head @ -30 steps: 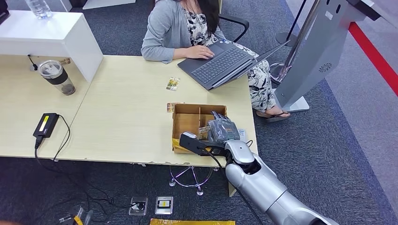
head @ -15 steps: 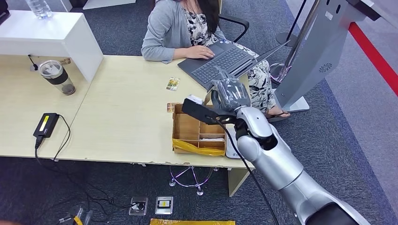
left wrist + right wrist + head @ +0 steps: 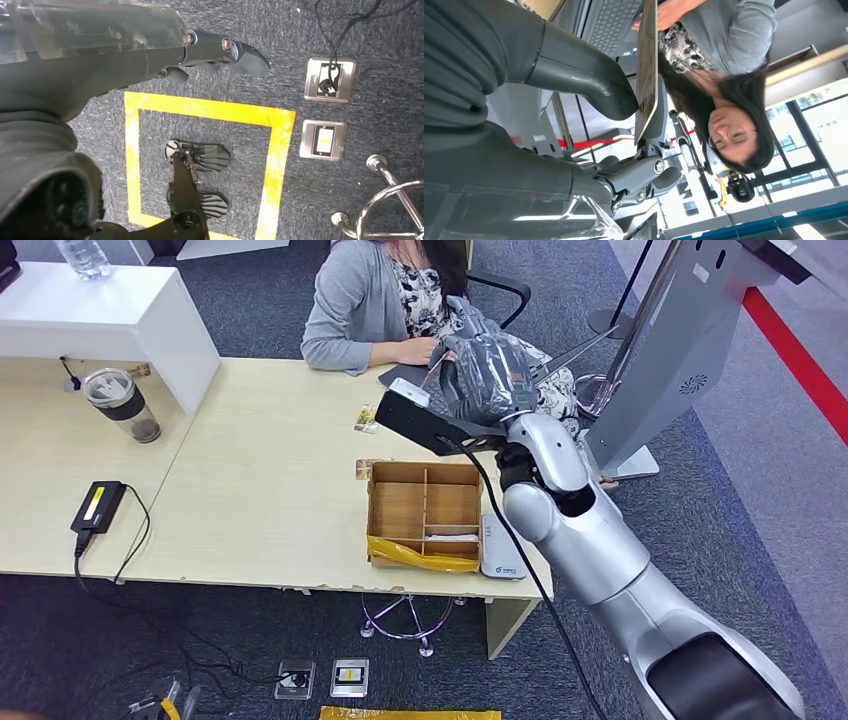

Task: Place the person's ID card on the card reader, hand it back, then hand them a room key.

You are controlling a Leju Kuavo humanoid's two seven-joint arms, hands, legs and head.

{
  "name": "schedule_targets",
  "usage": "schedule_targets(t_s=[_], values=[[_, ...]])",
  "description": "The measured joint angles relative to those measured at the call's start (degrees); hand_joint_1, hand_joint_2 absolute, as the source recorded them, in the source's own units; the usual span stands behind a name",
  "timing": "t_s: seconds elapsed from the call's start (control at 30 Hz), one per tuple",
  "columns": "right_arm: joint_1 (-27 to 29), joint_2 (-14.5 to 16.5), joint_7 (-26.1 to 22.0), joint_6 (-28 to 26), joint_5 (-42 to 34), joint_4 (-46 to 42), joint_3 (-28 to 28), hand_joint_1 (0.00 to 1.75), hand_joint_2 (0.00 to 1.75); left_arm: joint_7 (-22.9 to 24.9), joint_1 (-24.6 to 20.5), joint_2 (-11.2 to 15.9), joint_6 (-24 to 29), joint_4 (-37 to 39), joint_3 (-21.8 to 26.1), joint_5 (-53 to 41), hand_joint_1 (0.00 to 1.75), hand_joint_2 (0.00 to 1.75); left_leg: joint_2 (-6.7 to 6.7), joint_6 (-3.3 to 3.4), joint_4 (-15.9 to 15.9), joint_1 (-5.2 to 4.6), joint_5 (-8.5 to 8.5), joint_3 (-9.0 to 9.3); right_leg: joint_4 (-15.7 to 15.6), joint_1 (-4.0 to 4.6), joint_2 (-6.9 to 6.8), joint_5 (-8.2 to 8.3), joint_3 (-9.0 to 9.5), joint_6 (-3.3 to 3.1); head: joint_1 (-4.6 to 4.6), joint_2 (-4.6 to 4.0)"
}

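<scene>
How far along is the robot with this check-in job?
It looks close to the end. One card lies on the desk near the person, probably the returned ID. The right hand holds another card up towards them. What is left is for the person to take it.

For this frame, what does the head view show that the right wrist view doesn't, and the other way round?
Head view alone: the desk, the divided cardboard box, a small card lying on the desk, the white card reader and the tumbler.

Right wrist view alone: the card seen edge-on, pinched between thumb and a finger of the right robot hand, with windows behind.

Both: the right robot hand raised toward the seated person at the laptop.
</scene>
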Motion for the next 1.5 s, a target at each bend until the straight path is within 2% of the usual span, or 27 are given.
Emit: schedule_targets(t_s=[0.2,0.37,0.57,1.0,1.43,1.5], values=[[-3.57,4.01,-1.35,-2.59,-0.73,9.29,1.16,1.75,1.75,0.16,-0.42,-0.45,-0.01,0.00,-0.07,-0.71,0.00,0.00,-0.01,-0.01,0.00,0.00,0.02,-0.02,0.02,0.00,-0.02,0.00,-0.01,0.00,0.00,0.00],[-9.28,7.38,-3.18,-1.08,-2.16,18.16,1.79,1.75,1.75,0.73,-0.92,-0.87,-0.34,-0.02,-0.28,-1.01,0.00,0.00,-0.01,-0.01,0.00,0.00,0.02,-0.04,0.02,0.00,-0.02,0.00,-0.06,0.00,0.00,0.00],[-15.32,10.40,-2.53,0.49,-1.16,27.81,1.89,1.75,1.75,1.59,-1.63,-1.46,-0.46,-0.02,-0.89,-1.51,0.00,0.00,-0.02,-0.02,0.01,0.00,0.02,-0.04,0.01,0.00,-0.01,0.00,-0.07,0.00,0.01,0.00],[-19.07,13.77,-0.36,2.11,1.16,37.55,2.95,1.75,1.75,2.18,-2.01,-1.87,-0.44,-0.02,-1.44,-1.54,0.00,0.00,-0.01,-0.02,0.01,0.00,0.02,-0.05,0.01,0.00,0.01,0.00,-0.11,0.00,0.01,0.00],[-19.63,14.22,0.83,2.97,2.25,41.51,4.29,1.75,1.75,2.25,-2.02,-1.95,-0.31,-0.02,-1.87,-1.44,0.00,0.00,-0.01,-0.02,0.01,0.00,0.02,-0.06,0.01,0.00,0.01,0.00,-0.12,0.00,0.01,0.00],[-19.76,14.37,0.89,2.97,2.32,41.74,4.33,0.87,0.87,2.25,-2.02,-1.98,-0.27,-0.02,-1.87,-1.43,0.00,0.00,-0.01,-0.02,0.01,0.00,0.02,-0.06,0.01,0.00,0.01,0.00,-0.13,0.00,0.00,0.00]])
